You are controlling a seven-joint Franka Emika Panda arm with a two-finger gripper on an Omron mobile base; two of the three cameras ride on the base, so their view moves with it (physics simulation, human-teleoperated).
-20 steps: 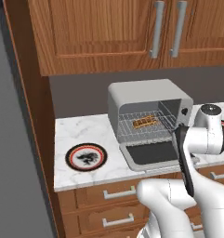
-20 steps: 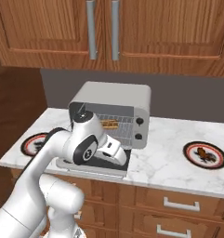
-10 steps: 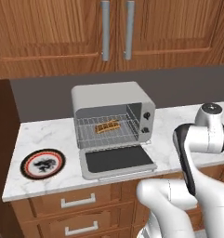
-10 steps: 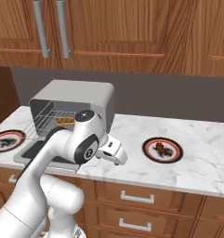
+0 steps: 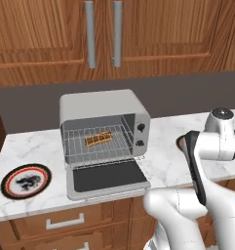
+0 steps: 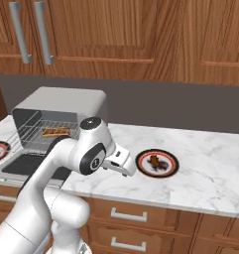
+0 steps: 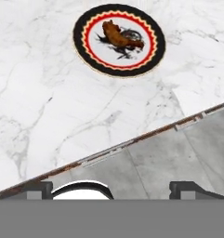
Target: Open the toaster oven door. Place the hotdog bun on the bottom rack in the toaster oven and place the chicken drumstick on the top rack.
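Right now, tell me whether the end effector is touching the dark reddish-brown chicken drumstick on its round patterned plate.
Apart. The hand view shows the open end effector back over the counter edge, with bare marble between its fingertips and the dark reddish-brown chicken drumstick on the round patterned plate.

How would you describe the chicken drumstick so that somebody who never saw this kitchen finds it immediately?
Start at the boxy light-grey toaster oven on the white marble counter, and go along the counter to its right. There lies a round plate with a black and red rim. The dark reddish-brown lumpy chicken drumstick rests on it, unlike the striped tan hotdog bun inside the oven.
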